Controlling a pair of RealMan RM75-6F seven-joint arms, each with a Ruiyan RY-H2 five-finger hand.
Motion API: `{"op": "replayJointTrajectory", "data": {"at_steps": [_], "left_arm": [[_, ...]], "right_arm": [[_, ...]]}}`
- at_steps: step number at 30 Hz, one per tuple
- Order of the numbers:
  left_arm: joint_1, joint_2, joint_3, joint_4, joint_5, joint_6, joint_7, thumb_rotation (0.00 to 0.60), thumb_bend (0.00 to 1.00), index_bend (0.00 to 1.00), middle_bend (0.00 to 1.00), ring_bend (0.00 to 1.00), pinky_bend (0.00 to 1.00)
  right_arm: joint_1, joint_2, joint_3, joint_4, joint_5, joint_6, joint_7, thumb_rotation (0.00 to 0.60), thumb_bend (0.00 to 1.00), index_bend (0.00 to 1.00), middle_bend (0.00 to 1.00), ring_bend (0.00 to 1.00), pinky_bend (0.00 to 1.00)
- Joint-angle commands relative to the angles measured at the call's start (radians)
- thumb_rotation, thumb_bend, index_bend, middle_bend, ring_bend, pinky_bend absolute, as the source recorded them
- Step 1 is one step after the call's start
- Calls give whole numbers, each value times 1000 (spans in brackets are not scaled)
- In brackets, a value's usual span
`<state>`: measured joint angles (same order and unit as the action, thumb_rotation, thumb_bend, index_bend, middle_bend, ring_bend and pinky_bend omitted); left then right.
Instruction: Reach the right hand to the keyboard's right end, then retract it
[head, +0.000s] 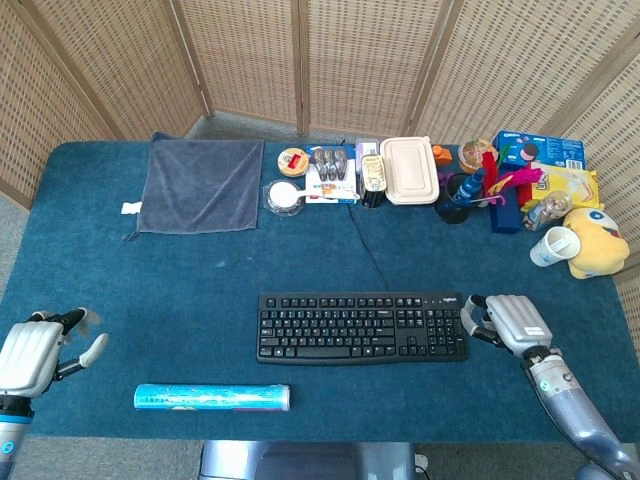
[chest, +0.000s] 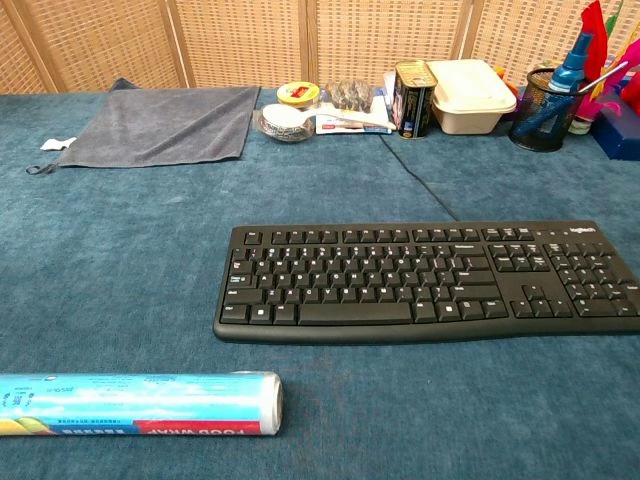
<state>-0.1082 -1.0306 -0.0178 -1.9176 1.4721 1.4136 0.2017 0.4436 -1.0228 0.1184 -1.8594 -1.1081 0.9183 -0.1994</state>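
- Surface: I see a table (head: 200, 270) covered in dark blue cloth, with woven wicker screens (head: 240, 55) standing behind it.
- Keyboard (head: 362, 326): black, lying flat toward the near middle of the table, my landmark for the rest. Its cable (head: 362, 245) runs from its back edge toward the far clutter.
- Right hand (head: 505, 322): just beside the keyboard's right end, fingers loosely curled toward it and holding nothing; I cannot tell whether the fingertips touch the keyboard's edge.
- Left hand (head: 35, 348): well to the left of the keyboard at the near table edge, fingers apart, empty.
- Wrap roll (head: 212, 397): light blue, lying nearer than the keyboard and off its left end.
- Towel (head: 203, 184): grey, spread flat far beyond the keyboard and off its left end.
- Lunch box (head: 410, 170): cream, lid on, far beyond the keyboard's right half, with a tin (head: 372, 173) just beside it.
- Pencil cup (head: 458, 198): black mesh, beyond the keyboard's right end, with a yellow plush toy (head: 596, 243) and a white cup (head: 553, 246) well off to its right.
- Views: only the head view shows my two hands, the toy and the cup. The chest view shows the keyboard's key rows (chest: 400, 280) and the printing on the roll up close, with the keyboard's right end cut off at the frame edge.
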Motion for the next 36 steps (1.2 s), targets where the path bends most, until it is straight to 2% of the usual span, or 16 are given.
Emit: {"op": "replayJointTrajectory", "data": {"at_steps": [1, 14, 36], "left_arm": [[-2, -3, 2, -1, -1, -5, 3, 0, 219, 412, 535, 586, 379], [-8, -10, 4, 0, -6, -13, 14, 1, 220, 412, 535, 586, 367], [-11, -14, 9, 12, -13, -18, 8, 0, 219, 413, 535, 586, 367]], "right_arm": [[35, -48, -11, 31, 57, -10, -72, 0, 561, 426, 947, 1000, 812], [88, -155, -46, 90, 185, 11, -232, 0, 561, 421, 947, 1000, 812], [136, -240, -85, 148, 279, 14, -313, 0, 559, 404, 949, 1000, 814]]}}
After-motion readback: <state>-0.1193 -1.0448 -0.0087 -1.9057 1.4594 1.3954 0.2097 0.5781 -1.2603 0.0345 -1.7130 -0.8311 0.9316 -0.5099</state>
